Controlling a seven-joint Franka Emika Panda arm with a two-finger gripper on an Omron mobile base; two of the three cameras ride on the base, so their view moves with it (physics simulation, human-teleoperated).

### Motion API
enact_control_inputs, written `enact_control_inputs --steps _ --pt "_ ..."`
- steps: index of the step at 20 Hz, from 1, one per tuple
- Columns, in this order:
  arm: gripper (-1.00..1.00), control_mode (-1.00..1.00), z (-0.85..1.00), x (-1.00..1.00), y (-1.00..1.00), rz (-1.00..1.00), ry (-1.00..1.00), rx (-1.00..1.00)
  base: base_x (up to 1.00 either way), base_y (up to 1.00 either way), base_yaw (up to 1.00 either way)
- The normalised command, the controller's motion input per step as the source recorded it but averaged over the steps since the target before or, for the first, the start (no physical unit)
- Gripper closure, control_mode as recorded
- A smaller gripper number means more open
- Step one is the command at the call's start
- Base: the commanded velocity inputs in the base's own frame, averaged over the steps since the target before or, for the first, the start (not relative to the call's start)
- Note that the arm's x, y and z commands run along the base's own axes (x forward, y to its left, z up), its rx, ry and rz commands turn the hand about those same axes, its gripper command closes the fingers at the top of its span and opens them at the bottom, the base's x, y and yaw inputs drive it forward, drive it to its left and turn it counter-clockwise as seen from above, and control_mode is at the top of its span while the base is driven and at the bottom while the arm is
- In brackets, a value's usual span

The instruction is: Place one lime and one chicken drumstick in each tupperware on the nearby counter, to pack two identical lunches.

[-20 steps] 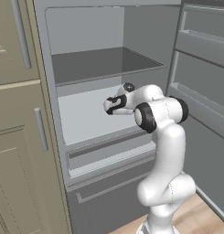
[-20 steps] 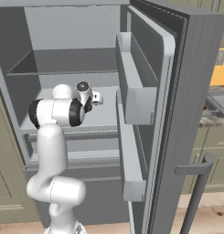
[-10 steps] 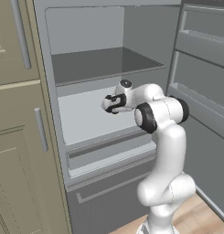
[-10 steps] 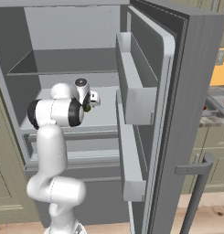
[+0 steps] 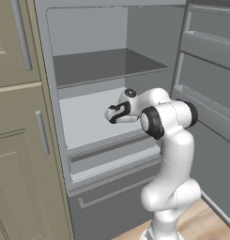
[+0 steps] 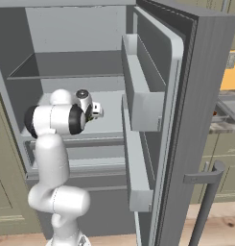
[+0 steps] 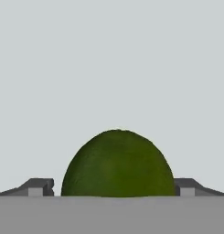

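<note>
Lime (image 7: 118,164) is sitting between the two finger tips (image 7: 39,186) in the hand view, dark green, rounded, finely dimpled skin, lower part hidden behind the grey gripper body. Gripper (image 7: 114,188) is standing wide open around it; contact with the pads cannot be told. In the base views the gripper (image 5: 114,112) is reaching into the open fridge (image 5: 88,70) over the pale lower shelf (image 5: 83,119), with the fridge door (image 6: 186,120) swung open at right.

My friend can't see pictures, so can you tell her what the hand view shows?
A round dark green lime sits close up between the open end effector's two dark fingertips, against a plain pale grey surface.
</note>
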Motion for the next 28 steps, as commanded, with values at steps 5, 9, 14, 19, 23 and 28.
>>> enact_control_inputs --steps 5,9,14,19,23,28 --pt "1.0 -1.0 -0.46 0.05 0.0 0.0 0.0 0.0 0.0 0.0 0.0" --pt "1.0 -1.0 -0.67 -0.11 0.0 0.0 0.11 0.0 0.0 0.0 0.0" --pt "1.0 -1.0 -0.28 -0.45 -0.01 0.0 -0.03 0.0 0.0 0.0 0.0" --pt "1.0 -1.0 0.39 -1.0 0.0 0.0 -0.28 0.0 0.0 0.0 0.0" --pt "1.0 -1.0 0.63 -1.0 0.0 0.0 -0.29 0.0 0.0 0.0 0.0" --pt "1.0 -1.0 0.84 -1.0 -0.1 0.0 -0.28 0.0 0.0 0.0 0.0"
